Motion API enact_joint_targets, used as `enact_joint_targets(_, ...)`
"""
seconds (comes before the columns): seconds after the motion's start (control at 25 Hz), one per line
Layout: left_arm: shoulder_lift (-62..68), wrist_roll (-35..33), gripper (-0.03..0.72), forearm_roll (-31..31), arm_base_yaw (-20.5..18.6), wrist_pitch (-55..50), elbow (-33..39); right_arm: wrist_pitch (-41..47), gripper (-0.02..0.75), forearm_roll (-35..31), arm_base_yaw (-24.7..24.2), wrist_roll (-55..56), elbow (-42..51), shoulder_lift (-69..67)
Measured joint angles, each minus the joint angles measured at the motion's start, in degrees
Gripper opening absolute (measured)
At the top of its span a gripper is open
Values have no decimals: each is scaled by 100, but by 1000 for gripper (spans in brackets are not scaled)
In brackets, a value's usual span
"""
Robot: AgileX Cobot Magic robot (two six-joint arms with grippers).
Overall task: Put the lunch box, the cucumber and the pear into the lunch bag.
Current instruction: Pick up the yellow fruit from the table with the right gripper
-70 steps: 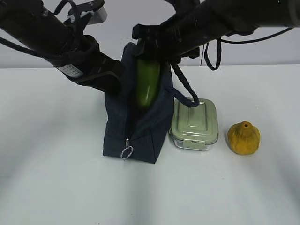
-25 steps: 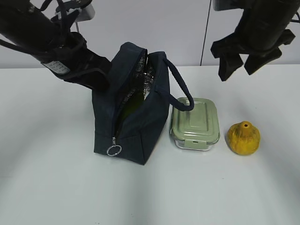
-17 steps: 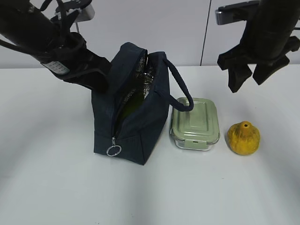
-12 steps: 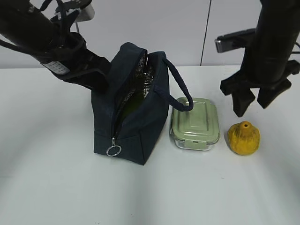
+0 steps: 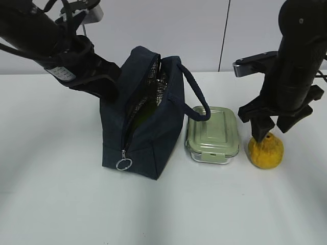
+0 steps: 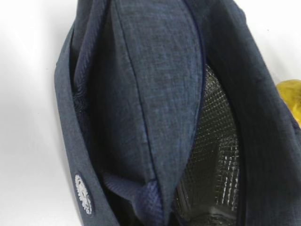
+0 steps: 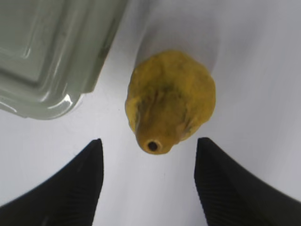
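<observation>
Exterior view: we count one lunch bag [image 5: 145, 122], one lunch box [image 5: 212, 133], one pear [image 5: 265, 149], one cucumber [image 5: 145, 109]. Bag stands on table [image 5: 61, 194], unzipped; cucumber sits inside as green sliver. Lunch box just right of bag, pear right of box. Right gripper [image 7: 149, 181], jaws apart, straddles pear's neck without touching. Left gripper at bag's upper left; we read it closed.
</observation>
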State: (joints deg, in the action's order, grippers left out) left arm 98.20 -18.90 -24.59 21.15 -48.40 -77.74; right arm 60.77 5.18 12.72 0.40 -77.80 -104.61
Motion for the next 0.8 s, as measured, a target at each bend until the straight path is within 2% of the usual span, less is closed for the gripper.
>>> enact_joint_targets(0.2,0,0,3,0,0,0,0,-282,470,108,0,13,0,0)
enact_joint_targets(0.8,0,0,3,0,0,11,0,-239,455,248,0,59,0,-610)
